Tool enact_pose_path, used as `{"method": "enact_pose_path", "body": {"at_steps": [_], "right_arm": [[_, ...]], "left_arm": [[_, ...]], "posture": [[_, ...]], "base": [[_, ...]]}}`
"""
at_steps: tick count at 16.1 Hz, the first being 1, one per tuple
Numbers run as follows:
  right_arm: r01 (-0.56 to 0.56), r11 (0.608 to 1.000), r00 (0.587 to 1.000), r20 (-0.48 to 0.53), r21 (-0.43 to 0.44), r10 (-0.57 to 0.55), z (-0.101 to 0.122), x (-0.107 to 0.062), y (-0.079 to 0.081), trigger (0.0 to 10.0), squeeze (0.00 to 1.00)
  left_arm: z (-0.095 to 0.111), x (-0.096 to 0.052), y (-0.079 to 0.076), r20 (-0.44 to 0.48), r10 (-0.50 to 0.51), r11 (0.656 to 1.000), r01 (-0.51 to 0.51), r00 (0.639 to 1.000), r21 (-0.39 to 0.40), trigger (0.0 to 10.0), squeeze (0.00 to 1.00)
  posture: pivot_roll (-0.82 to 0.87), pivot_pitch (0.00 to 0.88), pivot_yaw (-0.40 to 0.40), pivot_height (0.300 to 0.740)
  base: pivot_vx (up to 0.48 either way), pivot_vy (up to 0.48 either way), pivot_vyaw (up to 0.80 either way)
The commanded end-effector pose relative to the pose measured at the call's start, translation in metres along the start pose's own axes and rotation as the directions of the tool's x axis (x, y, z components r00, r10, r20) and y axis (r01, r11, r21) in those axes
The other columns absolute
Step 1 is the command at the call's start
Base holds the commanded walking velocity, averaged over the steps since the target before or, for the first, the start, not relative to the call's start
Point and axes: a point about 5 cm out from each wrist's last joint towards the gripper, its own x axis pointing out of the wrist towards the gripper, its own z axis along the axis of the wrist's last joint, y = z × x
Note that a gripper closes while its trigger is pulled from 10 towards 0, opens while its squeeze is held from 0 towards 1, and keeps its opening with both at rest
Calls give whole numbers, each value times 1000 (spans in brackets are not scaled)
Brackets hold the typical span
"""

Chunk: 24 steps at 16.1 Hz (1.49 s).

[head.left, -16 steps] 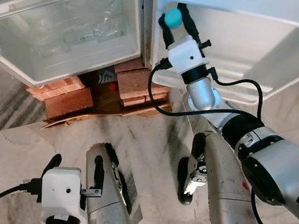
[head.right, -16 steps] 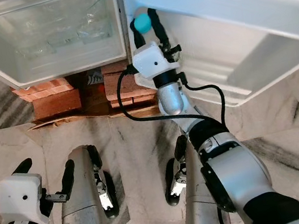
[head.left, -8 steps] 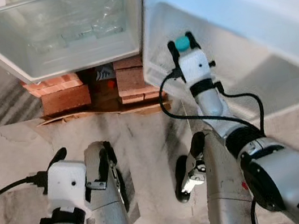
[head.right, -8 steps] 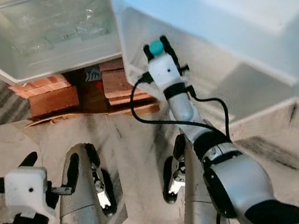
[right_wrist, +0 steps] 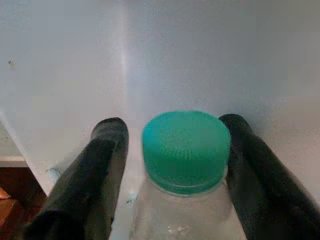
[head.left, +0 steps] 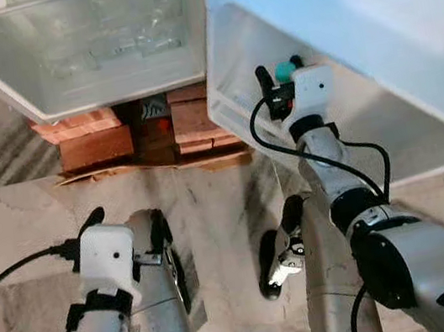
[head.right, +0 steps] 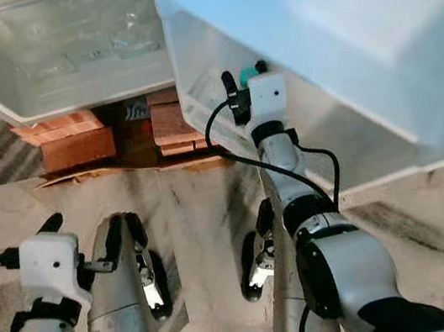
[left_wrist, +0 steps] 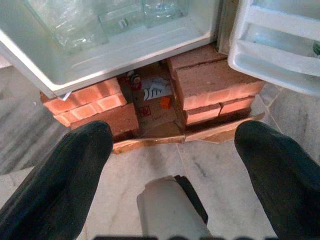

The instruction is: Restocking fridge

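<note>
The right end effector (head.left: pixel 278 74) is raised to the lower shelf of the open fridge door (head.left: pixel 367 14); its two black fingers (right_wrist: pixel 95 170) stand on either side of a clear bottle (right_wrist: pixel 182 220) with a green cap (right_wrist: pixel 186 150). In the right wrist view one finger lies against the cap's side while a narrow gap shows between the cap and the other finger; whether the fingers are clamped on the bottle cannot be told. The bottle stands upright inside the door shelf, close to the white inner wall of the door; in the left eye view only its green cap is seen between the fingers.

The left end effector (left_wrist: pixel 175 165) hangs low beside the robot's left leg (head.left: pixel 165 312), above the marble floor (head.left: pixel 11 227); its fingers (left_wrist: pixel 60 175) are spread wide apart and hold nothing.

The fridge body (head.left: pixel 91 43) stands open on stacks of red bricks (head.left: pixel 94 140); a clear crisper drawer (left_wrist: pixel 105 20) sits in its lowest compartment; flattened cardboard (left_wrist: pixel 170 137) lies on the floor at the foot of the bricks.
</note>
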Motion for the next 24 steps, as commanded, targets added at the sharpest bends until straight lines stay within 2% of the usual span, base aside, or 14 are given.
{"method": "enact_pose_path", "body": {"at_steps": [1, 3, 8, 10, 11, 12, 14, 16, 17, 19, 20, 22, 23, 24], "right_arm": [[-4, 1000, 999, -44, 18, 5, -9, -6, -5, 10000, 1000], [-41, 999, 999, -22, 17, 42, -5, -3, -7, 10000, 1000], [-142, 988, 988, 60, -53, 145, 17, 7, -16, 10000, 1000], [-154, 986, 987, 43, -60, 156, 17, 8, -21, 10000, 992], [-172, 983, 985, 21, -59, 173, 13, 5, -20, 10000, 624], [-187, 982, 982, 3, -39, 187, 6, -2, -19, 10000, 0], [-184, 981, 982, -35, 61, 186, -10, -16, -16, 10000, 0], [-227, 972, 972, -46, 65, 231, -14, -25, -12, 10000, 0], [-213, 974, 973, -70, 76, 218, -16, -29, -12, 10000, 0], [-190, 980, 980, -48, 61, 193, -10, -38, -17, 10000, 0], [-171, 981, 984, -24, 91, 174, -6, -43, -21, 10000, 0], [-48, 993, 999, -20, 109, 50, -5, -57, -30, 10000, 0], [5, 995, 1000, -30, 102, -2, -6, -64, -33, 10000, 0], [48, 990, 998, -56, 135, -41, -9, -73, -32, 10000, 0]], "left_arm": [[-8, -2, -1, -31, 3, 1000, -3, 1000, 4, 10000, 0], [-9, 3, -2, -21, 1, 1000, -1, 1000, 5, 10000, 0], [-15, 27, -4, 8, -1, 1000, 1, 1000, 11, 10000, 0], [-20, 35, 0, 4, 12, 1000, -13, 1000, 11, 10000, 0], [-22, 40, 3, 3, 23, 1000, -23, 1000, 8, 10000, 0], [-25, 48, 10, 2, 37, 999, -37, 999, 1, 10000, 0], [-30, 56, 18, -6, 54, 998, -54, 999, -17, 10000, 0], [-32, 62, 17, -1, 35, 999, -35, 999, -8, 10000, 0], [-32, 67, 15, 8, 23, 1000, -23, 1000, 10, 10000, 0], [-31, 73, 19, 17, 61, 998, -61, 998, 5, 10000, 0], [-29, 74, 20, 25, 65, 998, -65, 998, 6, 10000, 0], [-25, 74, 24, 50, 81, 997, -81, 995, 2, 10000, 0], [-25, 74, 26, 57, 90, 996, -89, 994, -17, 10000, 0], [-27, 72, 24, 51, 94, 995, -92, 994, -41, 10000, 0]], "posture": [[350, 430, -80, 563], [340, 409, -81, 563], [286, 324, -92, 563], [268, 291, -95, 563], [250, 261, -95, 563], [234, 237, -92, 563], [204, 195, -81, 563], [188, 151, -80, 563], [189, 122, -76, 563], [199, 102, -72, 563], [206, 92, -70, 563], [199, 78, -62, 583], [180, 75, -64, 598], [165, 71, -67, 608]], "base": [[0, 0, 0], [0, 0, 0], [0, 0, 0], [0, 0, 0], [0, 0, 0], [0, 0, 0], [0, 0, 0], [0, 0, 0], [0, 0, 0], [0, 0, 0], [0, 0, 0], [0, 0, 0], [0, 0, 0], [0, 0, 0]]}}
